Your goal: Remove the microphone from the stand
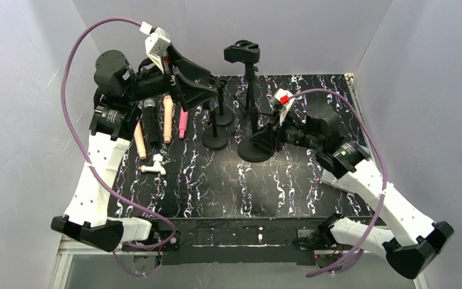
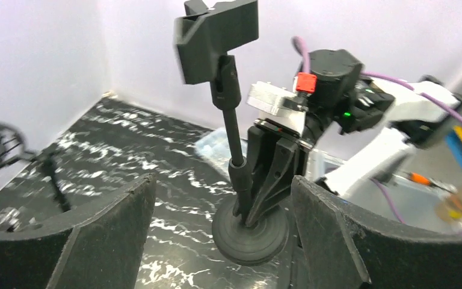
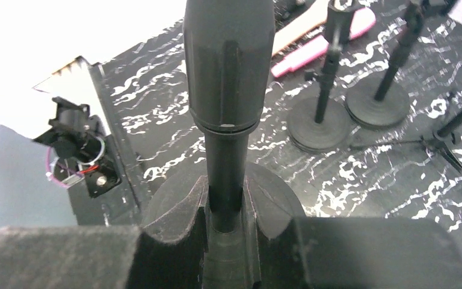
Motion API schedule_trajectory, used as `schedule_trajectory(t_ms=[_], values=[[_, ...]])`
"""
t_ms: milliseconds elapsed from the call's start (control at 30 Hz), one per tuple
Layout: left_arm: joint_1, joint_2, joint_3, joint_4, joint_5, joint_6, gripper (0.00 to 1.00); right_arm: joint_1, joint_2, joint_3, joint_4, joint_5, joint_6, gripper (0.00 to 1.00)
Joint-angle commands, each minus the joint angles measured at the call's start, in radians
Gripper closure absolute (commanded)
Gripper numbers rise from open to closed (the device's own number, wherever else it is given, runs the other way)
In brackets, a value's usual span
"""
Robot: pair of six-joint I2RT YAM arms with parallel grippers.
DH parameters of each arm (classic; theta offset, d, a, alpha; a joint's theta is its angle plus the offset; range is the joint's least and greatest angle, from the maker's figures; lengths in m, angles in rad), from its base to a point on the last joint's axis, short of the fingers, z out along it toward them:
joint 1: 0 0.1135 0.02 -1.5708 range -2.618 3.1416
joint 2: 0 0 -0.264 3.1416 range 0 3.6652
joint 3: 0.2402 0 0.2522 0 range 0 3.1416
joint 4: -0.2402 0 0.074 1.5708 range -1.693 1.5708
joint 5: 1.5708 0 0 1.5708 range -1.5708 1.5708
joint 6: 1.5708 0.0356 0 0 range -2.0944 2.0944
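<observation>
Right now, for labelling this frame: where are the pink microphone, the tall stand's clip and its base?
pink microphone (image 1: 183, 125): top view, middle of its body.
clip (image 2: 216, 33): left wrist view, its front face.
base (image 2: 240, 244): left wrist view, disc's near edge.

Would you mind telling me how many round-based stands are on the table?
3: the tall stand clamped by the right pincer, a front stand and a rear stand just left of it. The left arm may hide more.

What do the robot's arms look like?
The left arm and right arm are white with black joints. A purple cable loops off each. Their fingers are chunky and black. The right wrist has a red tab.
</observation>
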Motion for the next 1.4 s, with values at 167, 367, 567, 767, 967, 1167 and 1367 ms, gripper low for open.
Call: schedule_trajectory(t_ms=[167,367,567,767,967,1167,1367], values=[[0.033,0.120,0.198,0.198,0.361,-0.227,0.19,-0.002,-0.108,-0.057,0.087,-0.175,-0.037,0.99],[0.032,0.201,0.325,0.198,0.416,-0.272,0.19,0.014,-0.100,-0.086,0.078,-0.143,-0.067,0.99],[0.013,0.231,0.320,0.193,0.400,-0.293,0.22,0.050,-0.079,-0.094,0.063,-0.098,-0.085,0.99],[0.010,0.274,0.329,0.178,0.387,-0.293,0.30,0.099,-0.055,-0.078,0.033,-0.041,-0.145,0.99],[0.010,0.277,0.306,0.175,0.436,-0.296,0.36,0.105,-0.077,-0.076,0.005,0.017,-0.167,0.99],[0.009,0.234,0.235,0.174,0.470,-0.283,0.42,0.105,-0.079,-0.070,-0.017,0.028,-0.179,0.99],[0.003,0.207,0.189,0.155,0.459,-0.260,0.52,0.105,-0.077,-0.067,-0.015,0.034,-0.183,0.99]])
